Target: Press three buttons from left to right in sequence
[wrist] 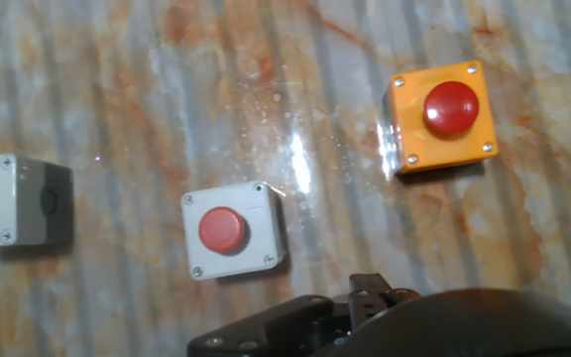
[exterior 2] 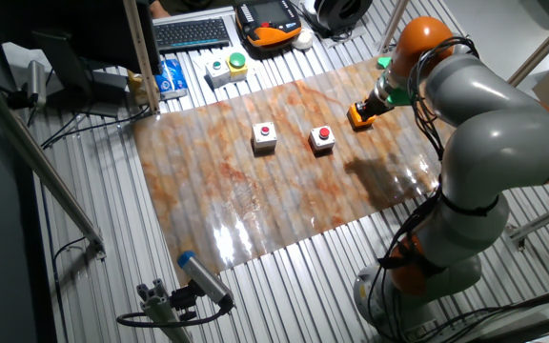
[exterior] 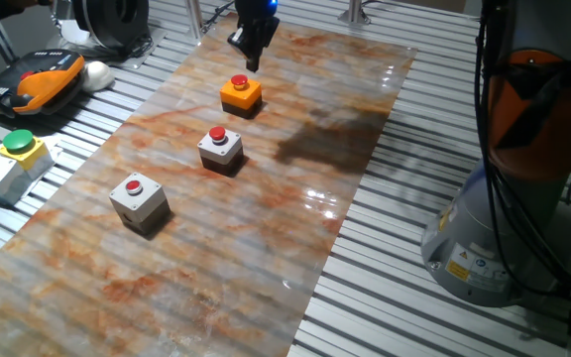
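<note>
We saw three button boxes standing in a row on a marbled mat [exterior: 295, 149] that covered the slatted desk [exterior: 434, 129]. We take the middle grey-white box [exterior: 220, 148] as our landmark. The other grey-white box [exterior: 139, 201] stood on one side of it, nearer to the camera in one fixed view, and the orange box [exterior: 241, 93] stood on the opposite side, farther back. All three were apart from each other, and each one carried a round red button on top. The orange box was about as tall as the two grey-white ones.

The gripper [exterior: 253, 45] hung high above the mat, near the gap between the orange box and the middle box, and it did not touch any box. In the other fixed view the arm [exterior 2: 484, 124] bent over the mat and the gripper [exterior 2: 374, 101] was beside the orange box [exterior 2: 360, 116]. In the hand view only a dark part of the hand was at the lower edge, so we cannot tell if the jaws were open or closed, and we saw nothing held in them.

Off the mat, beyond the nearer grey-white box, stood a grey box with a green button [exterior: 10, 159].
</note>
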### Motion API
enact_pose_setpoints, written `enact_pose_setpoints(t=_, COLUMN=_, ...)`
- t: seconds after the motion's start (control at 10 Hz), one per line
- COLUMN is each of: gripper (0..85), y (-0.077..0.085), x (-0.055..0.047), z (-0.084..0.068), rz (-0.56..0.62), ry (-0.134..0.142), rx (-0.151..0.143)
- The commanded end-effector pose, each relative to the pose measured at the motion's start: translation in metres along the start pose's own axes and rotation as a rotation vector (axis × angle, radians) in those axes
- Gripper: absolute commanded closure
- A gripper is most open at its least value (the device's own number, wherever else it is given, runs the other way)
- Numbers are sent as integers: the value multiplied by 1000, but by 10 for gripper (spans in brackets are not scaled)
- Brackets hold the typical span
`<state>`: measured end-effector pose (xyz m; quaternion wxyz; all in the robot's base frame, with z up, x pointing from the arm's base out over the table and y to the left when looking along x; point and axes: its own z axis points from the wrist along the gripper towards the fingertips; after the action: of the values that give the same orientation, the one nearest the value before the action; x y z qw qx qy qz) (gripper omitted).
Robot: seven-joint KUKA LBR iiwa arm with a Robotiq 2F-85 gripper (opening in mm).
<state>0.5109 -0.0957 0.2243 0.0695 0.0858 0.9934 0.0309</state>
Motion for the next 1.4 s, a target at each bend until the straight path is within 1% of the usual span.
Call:
enact_pose_setpoints(t=0.0, gripper=850, y=-2, x=1, z=0, rz=0, ry=-1, rx=3)
enact_pose_setpoints(t=0.2, gripper=850, y=-6, x=3, z=2, rz=-7, ry=-10, rx=13)
enact_pose_setpoints(t=0.4, gripper=850, y=-9, x=4, z=3, rz=-10, ry=-11, rx=22)
enact_pose_setpoints(t=0.6, gripper=850, y=-12, x=8, z=4, rz=-8, ry=-8, rx=25)
enact_pose_setpoints(t=0.7, gripper=850, y=-13, x=8, z=3, rz=-3, ry=-1, rx=23)
enact_pose_setpoints(t=0.8, gripper=850, y=-14, x=9, z=3, rz=0, ry=-1, rx=23)
enact_pose_setpoints(t=0.9, gripper=850, y=-15, x=10, z=5, rz=1, ry=5, rx=14)
enact_pose_setpoints(t=1.0, gripper=850, y=-15, x=12, z=7, rz=-2, ry=8, rx=18)
enact_pose_setpoints(t=1.2, gripper=850, y=-19, x=18, z=8, rz=-9, ry=5, rx=13)
enact_pose_setpoints(t=1.3, gripper=850, y=-23, x=24, z=8, rz=-15, ry=2, rx=10)
